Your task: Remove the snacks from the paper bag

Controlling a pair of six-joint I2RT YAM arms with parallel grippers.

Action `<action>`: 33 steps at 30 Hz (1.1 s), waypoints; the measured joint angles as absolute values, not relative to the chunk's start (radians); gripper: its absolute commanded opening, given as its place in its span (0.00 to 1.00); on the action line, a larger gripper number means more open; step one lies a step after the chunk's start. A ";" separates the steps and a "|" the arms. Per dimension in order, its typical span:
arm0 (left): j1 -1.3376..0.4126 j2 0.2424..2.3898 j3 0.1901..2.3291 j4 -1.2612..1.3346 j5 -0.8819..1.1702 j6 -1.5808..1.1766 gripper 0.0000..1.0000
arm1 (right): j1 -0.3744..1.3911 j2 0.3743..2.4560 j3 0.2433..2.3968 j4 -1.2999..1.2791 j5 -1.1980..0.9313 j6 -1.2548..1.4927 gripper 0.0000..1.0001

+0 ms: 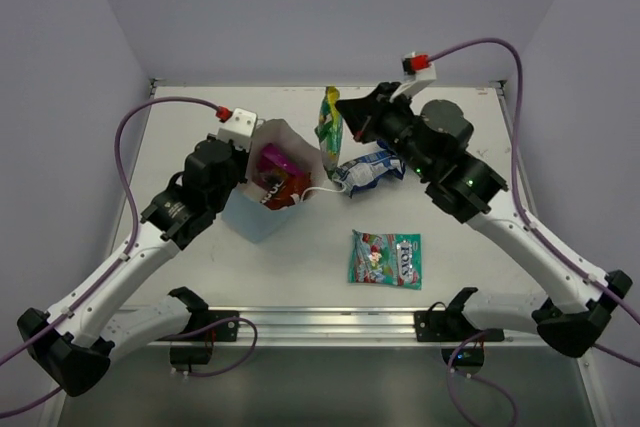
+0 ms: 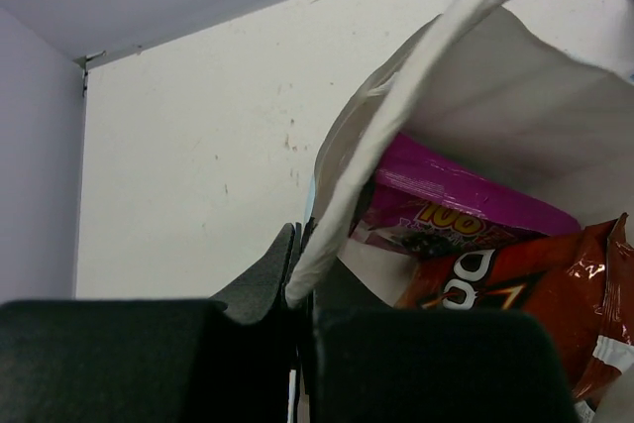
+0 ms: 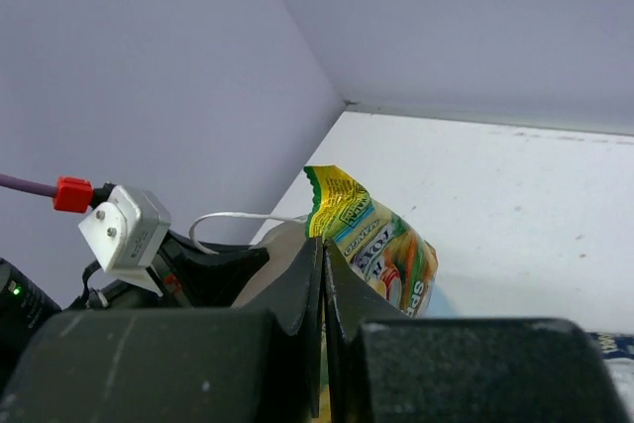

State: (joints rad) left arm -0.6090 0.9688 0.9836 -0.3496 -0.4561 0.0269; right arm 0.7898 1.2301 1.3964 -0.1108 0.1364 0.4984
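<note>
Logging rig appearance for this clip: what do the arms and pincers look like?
Left arm and right arm: white lower links, black upper sections, black wedge-shaped left pincer and right pincer. A purple cable with red plug feeds each wrist's white box.

**Both sides clamped tight**

The left arm (image 1: 120, 267) rises from its base at the near left corner and reaches forward and inward. The left pincer (image 2: 302, 245) has its jaws pressed together on the rim of the paper bag (image 1: 258, 219). The right arm (image 1: 530, 237) stretches from the near right corner toward the far middle. The right pincer (image 3: 323, 250) is pinched closed on the green-yellow packet (image 3: 381, 245).
</note>
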 measured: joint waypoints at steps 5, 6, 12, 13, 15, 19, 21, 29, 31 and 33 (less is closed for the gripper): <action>-0.609 0.982 0.984 -0.361 -0.496 0.004 0.00 | 0.703 1.039 1.304 -0.158 0.177 0.469 0.00; -0.607 0.984 0.984 -0.363 -0.502 0.000 0.00 | 0.685 0.998 1.279 -0.173 0.196 0.466 0.00; -0.603 0.992 0.984 -0.363 -0.514 -0.008 0.00 | 0.604 0.789 1.022 -0.222 0.311 0.472 0.00; -0.603 0.992 0.985 -0.363 -0.514 -0.008 0.00 | 0.595 0.768 0.966 -0.234 0.331 0.480 0.00; -0.603 0.993 0.986 -0.363 -0.514 -0.008 0.00 | 0.577 0.739 0.845 -0.257 0.353 0.509 0.00; -0.602 0.994 0.986 -0.363 -0.513 -0.008 0.00 | 0.562 0.752 0.678 -0.345 0.349 0.560 0.04; -0.602 0.995 0.987 -0.363 -0.513 -0.008 0.00 | 0.562 0.783 0.670 -0.379 0.324 0.571 0.21; -0.602 0.997 0.995 -0.364 -0.495 0.020 0.00 | 0.593 0.958 1.003 -0.403 0.137 0.522 0.69; -0.602 0.997 1.003 -0.367 -0.483 0.032 0.00 | 0.632 1.021 1.120 -0.389 0.103 0.487 0.70; -0.602 0.998 1.015 -0.366 -0.468 0.049 0.00 | 0.692 1.091 1.227 -0.371 0.077 0.436 0.72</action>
